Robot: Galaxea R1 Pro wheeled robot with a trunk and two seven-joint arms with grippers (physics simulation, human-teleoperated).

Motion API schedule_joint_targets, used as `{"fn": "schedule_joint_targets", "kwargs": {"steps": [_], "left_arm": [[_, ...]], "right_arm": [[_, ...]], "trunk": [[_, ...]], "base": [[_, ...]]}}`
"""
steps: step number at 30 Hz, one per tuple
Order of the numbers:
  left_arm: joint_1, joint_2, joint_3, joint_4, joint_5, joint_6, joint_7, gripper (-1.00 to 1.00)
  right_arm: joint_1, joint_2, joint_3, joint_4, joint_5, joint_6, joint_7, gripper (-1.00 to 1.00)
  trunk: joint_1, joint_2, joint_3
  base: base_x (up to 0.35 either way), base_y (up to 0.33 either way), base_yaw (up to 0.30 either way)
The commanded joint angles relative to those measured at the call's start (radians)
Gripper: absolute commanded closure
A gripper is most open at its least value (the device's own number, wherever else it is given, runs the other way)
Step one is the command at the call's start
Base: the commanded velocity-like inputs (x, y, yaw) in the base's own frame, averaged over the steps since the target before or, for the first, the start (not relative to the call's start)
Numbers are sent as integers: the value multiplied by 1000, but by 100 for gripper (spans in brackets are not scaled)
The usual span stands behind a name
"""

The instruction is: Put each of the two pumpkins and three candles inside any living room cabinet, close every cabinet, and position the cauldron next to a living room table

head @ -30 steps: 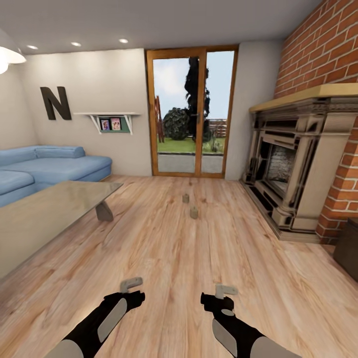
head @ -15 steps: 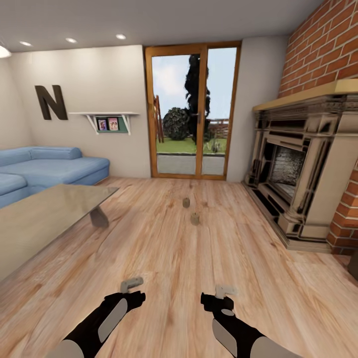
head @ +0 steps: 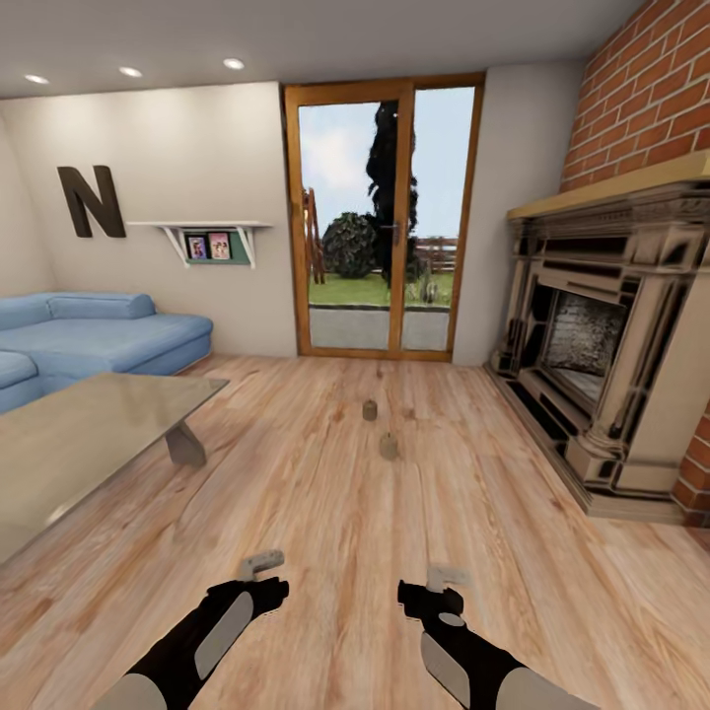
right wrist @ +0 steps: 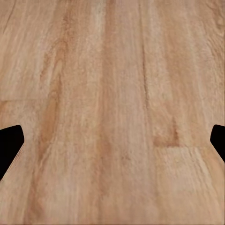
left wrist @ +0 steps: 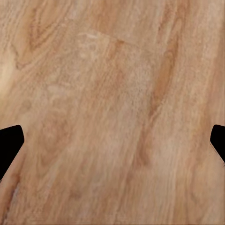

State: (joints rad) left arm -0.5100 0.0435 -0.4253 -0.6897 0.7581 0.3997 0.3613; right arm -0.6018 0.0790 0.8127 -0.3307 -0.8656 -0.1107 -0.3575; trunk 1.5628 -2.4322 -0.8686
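We judge the task to be near its start: two candles, the nearer candle (head: 389,447) and the farther candle (head: 370,409), stand upright on the wooden floor (head: 325,513) well ahead of us, close to each other but apart, between the bench (head: 69,444) on our left and the stone fireplace (head: 602,365) on our right. Nothing is in either gripper, so these two at least are left to collect, and we cannot tell from here how the third candle, the pumpkins, the cabinet or the cauldron stand. The left gripper (head: 260,564) and the right gripper (head: 446,576) hang low over bare floor, and in both wrist views the dark fingertips sit at opposite edges with only planks between them, so we read both as spread wide and empty. The floor is pale, strongly grained wood. The bench has a glossy grey top on a block leg, with a blue sofa (head: 99,335) behind it. A glazed door (head: 380,217) in a wooden frame looks onto a garden, a wall shelf (head: 207,237) carries small pictures, and brick rises above the fireplace.
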Motion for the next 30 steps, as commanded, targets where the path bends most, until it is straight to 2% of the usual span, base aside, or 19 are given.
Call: {"fn": "schedule_joint_targets", "kwargs": {"steps": [1, 9, 25, 30], "left_arm": [[-1, 1, -7, -2, 10, 1, 10, -100], [-1, 1, -9, -2, 10, 1, 10, -100], [-1, 1, -10, 18, 9, 1, 9, -100], [-1, 1, -7, 18, 9, 2, 8, -100]], "right_arm": [[-1, 0, 8, 0, -12, -6, -5, -100], [-1, 3, 8, -1, -15, -6, -4, -100], [-1, 5, 8, -1, -15, -6, -3, -100], [-1, 3, 5, 1, -16, -4, 34, -100]], "trunk": [[0, 0, -1], [0, 0, -1], [0, 0, -1], [0, 0, -1]], "base": [[328, 0, 0], [328, 0, -62], [305, 0, -273], [205, 22, -283]]}}
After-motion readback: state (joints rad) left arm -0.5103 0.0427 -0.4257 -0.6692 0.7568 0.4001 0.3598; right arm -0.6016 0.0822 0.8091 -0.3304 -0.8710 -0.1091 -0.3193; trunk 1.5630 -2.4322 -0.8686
